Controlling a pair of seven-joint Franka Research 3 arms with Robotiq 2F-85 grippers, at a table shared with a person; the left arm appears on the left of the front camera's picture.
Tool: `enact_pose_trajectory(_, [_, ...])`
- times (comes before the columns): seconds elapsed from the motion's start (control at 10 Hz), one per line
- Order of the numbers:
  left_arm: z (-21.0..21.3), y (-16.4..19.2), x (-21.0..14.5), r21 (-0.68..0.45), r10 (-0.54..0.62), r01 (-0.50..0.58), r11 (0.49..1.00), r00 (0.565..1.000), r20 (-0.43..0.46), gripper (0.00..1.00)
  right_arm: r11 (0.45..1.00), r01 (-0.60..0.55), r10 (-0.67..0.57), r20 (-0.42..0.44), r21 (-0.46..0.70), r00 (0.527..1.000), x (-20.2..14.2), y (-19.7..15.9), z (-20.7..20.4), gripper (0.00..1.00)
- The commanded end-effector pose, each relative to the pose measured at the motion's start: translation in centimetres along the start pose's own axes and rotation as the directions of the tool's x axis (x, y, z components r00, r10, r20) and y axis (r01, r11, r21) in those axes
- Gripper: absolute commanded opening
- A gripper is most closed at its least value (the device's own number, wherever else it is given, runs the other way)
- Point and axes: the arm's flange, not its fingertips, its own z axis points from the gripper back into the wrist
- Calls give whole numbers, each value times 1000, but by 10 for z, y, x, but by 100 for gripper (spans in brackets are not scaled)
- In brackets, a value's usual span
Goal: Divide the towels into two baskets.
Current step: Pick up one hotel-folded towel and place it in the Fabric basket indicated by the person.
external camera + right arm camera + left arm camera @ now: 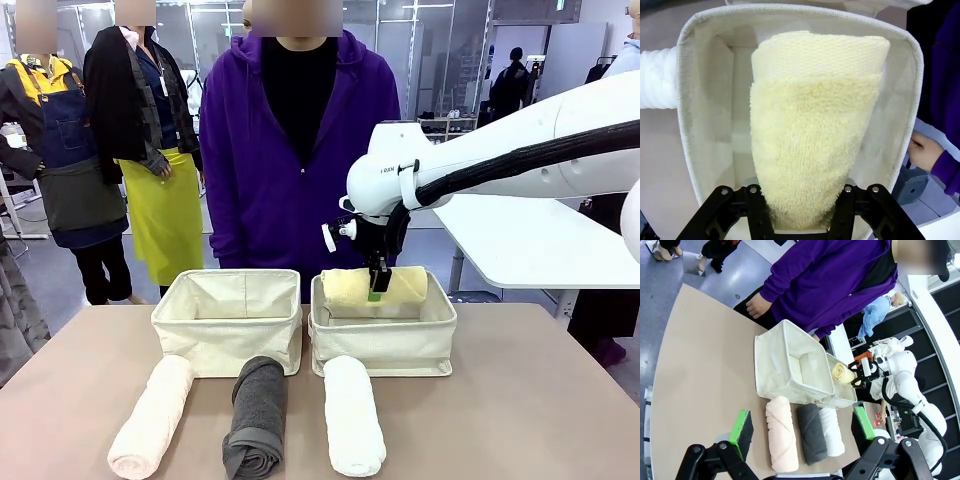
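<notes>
From the front, two cream canvas baskets stand side by side at the middle of the table (520,400), with a person (300,150) in a purple hoodie behind them. The left basket (225,345) holds nothing. Over the right basket (385,352) the right gripper (377,285) points down, its fingers clamped on the pale yellow towel (350,290), which lies across the basket's opening and rises above the rim. On the table in front of the baskets lie three rolled towels, side by side: the peach towel (150,415), the dark grey towel (257,415) and the white towel (352,415).

In the left wrist view, the left gripper (801,425) hangs above the table with its green pads (741,427) spread wide and nothing between them. Below it are the peach towel (782,432), dark grey towel (811,432) and white towel (832,430). Beyond them are the bare left basket (775,360) and the right basket (840,401), with the pale yellow towel (842,374) at its rim beside the right gripper (860,376).

In the right wrist view, the right gripper (800,212) squeezes the pale yellow towel (810,150) from both sides. The towel reaches along the right basket (705,110). The white towel (655,80) lies outside the basket wall, and the person's hand (922,150) shows on the other side of the basket.
</notes>
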Motion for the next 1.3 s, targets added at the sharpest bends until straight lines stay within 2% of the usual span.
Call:
enact_pose_trajectory(0.0, [2,1,1,-23,-3,3,1000,1000,13,100,1000,-25,25,-7,-3,1000,1,-4,3,40])
enact_pose_trajectory(0.2, [2,1,1,-23,-3,3,1000,1000,13,100,1000,-19,19,-7,-7,1000,0,-5,-1,68])
enact_pose_trajectory(0.3, [2,1,1,-23,-3,3,1000,1000,13,100,1000,-11,11,-12,-10,1000,-1,-6,-2,89])
enact_pose_trajectory(0.4, [2,1,1,-23,-3,3,1000,1000,13,100,1000,-6,6,-10,-15,1000,-1,-6,-1,100])
enact_pose_trajectory(0.8, [2,1,1,-23,-3,3,1000,1000,13,100,1000,13,-13,-3,-20,1000,-6,2,1,100])
enact_pose_trajectory(0.9, [2,1,1,-23,-3,3,1000,1000,13,100,1000,26,-26,22,-9,999,-9,16,8,100])
enact_pose_trajectory(1.0, [2,1,1,-23,-3,3,1000,1000,13,100,1000,4,-4,-2,-4,1000,-3,-5,-1,100])
enact_pose_trajectory(1.2, [2,1,1,-23,-3,3,1000,1000,13,100,1000,4,-4,-2,-4,1000,-3,-5,-1,100])
